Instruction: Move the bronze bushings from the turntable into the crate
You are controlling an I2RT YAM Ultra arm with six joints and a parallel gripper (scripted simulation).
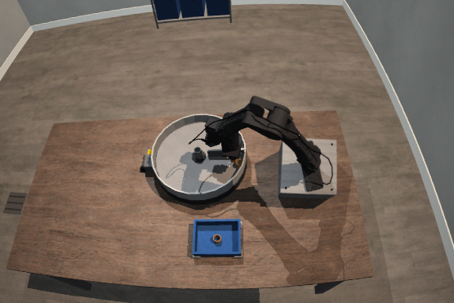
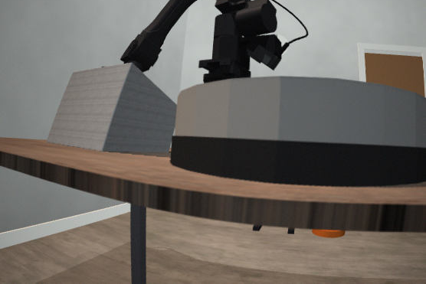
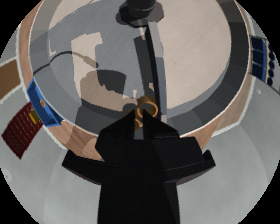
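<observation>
Gripper (image 1: 233, 155) (image 2: 227, 78) (image 3: 138, 112) slightly parted, pinching nothing; your bronze bushings (image 1: 238, 162) (image 3: 155, 111) crowd fingertips, turntable wall (image 1: 240, 175) (image 2: 280, 109) (image 3: 193, 119) close behind, wider room past dark divider (image 3: 153, 70).

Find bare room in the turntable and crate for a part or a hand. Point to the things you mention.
Turntable (image 1: 169, 147) (image 2: 326, 113) (image 3: 196, 60): broad bare patch in top view between hub (image 1: 198, 155) (image 3: 141, 10) and left wall. Crate (image 1: 196, 237) (image 3: 35, 95): bare strips between its central bushing (image 1: 213, 238) (image 3: 42, 103) and the walls. Crowded: turntable's right side, with dark bar (image 1: 216, 153) (image 3: 153, 60), bronze rings (image 1: 237, 162) (image 3: 155, 112) and end effector (image 1: 233, 160) (image 2: 227, 75) (image 3: 138, 112).
</observation>
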